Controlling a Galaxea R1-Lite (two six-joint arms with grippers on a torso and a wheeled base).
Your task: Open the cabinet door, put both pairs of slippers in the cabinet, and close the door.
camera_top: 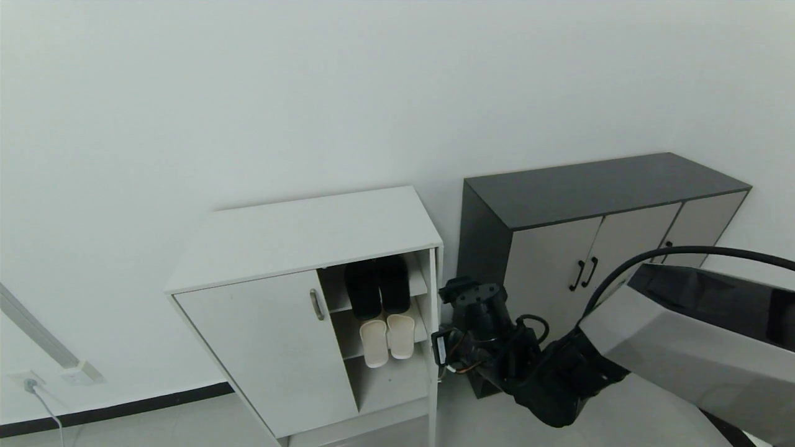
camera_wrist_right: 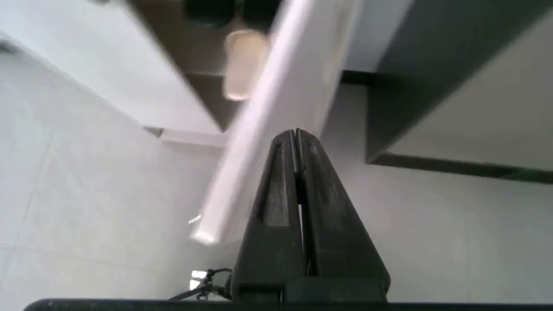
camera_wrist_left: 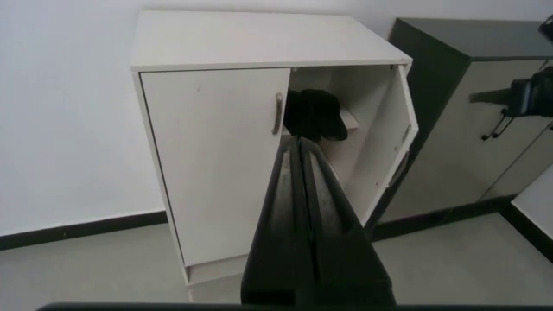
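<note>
The white cabinet (camera_top: 298,236) has its left door shut and its right door (camera_top: 433,372) swung open. Black slippers (camera_top: 376,288) lie on the upper shelf and beige slippers (camera_top: 386,338) on the shelf below. My right gripper (camera_top: 448,290) is just outside the open door, close to its outer face. In the right wrist view this gripper (camera_wrist_right: 296,138) is shut and empty, with the door's edge (camera_wrist_right: 259,121) running right behind its tip. My left gripper (camera_wrist_left: 298,151) is shut on nothing, some way in front of the cabinet (camera_wrist_left: 216,155), where the black slippers (camera_wrist_left: 315,114) show.
A dark grey cabinet (camera_top: 596,186) with shut doors stands against the wall right of the white one, with a narrow gap between them. A wall socket and cable (camera_top: 31,385) are at the far left. Pale tiled floor (camera_wrist_right: 104,216) lies in front.
</note>
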